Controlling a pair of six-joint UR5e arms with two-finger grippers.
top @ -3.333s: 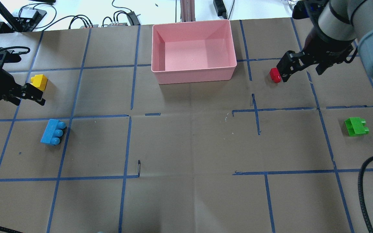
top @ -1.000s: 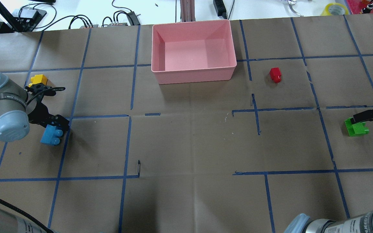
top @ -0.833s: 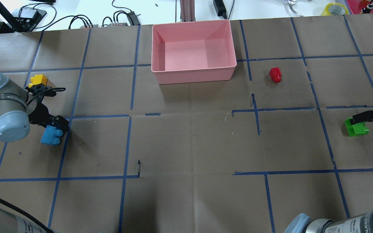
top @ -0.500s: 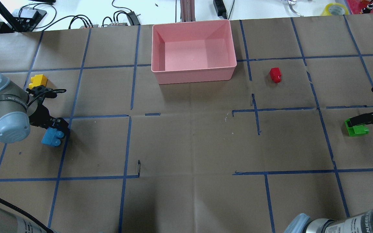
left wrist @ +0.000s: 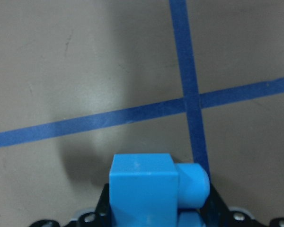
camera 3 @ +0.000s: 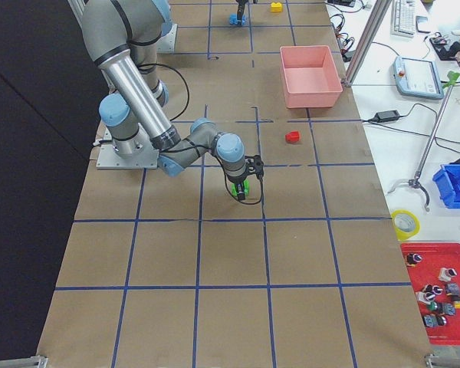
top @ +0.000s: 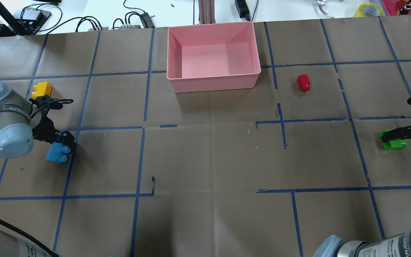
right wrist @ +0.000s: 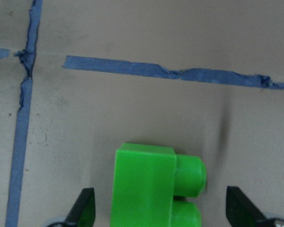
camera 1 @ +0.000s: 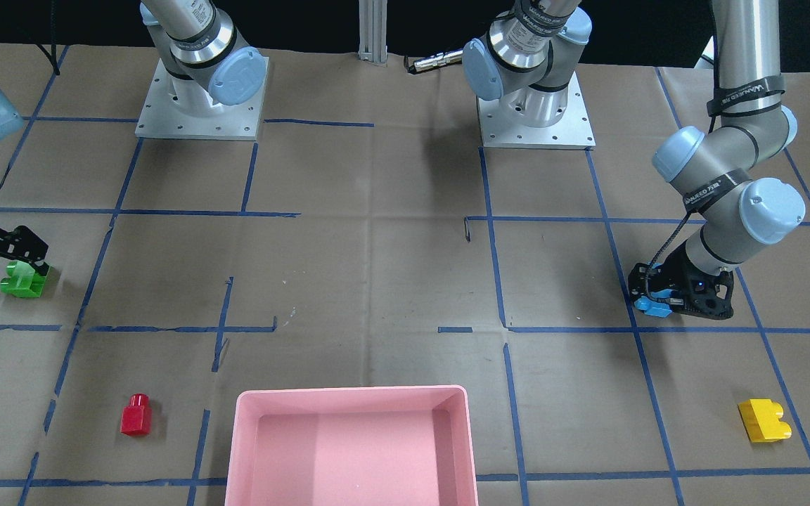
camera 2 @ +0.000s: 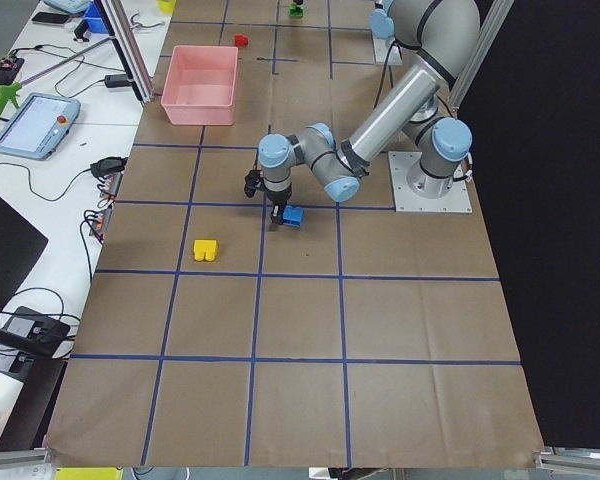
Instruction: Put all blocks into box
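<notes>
The blue three-stud block lies at the table's left and fills the bottom of the left wrist view. My left gripper is shut on it, low at the table. The green block lies at the far right. My right gripper is open and low, and its fingers stand wide on either side of the green block without touching it. The yellow block and the red block lie free on the paper. The pink box is empty.
Brown paper with a blue tape grid covers the table. Cables and devices lie beyond the far edge, behind the box. The two arm bases stand at the robot's side of the table.
Since 3.3 s ago the left arm has gone from the yellow block to the blue one, and the right arm from the red to the green. In the last second both grippers sank; the blue block shifted slightly.
</notes>
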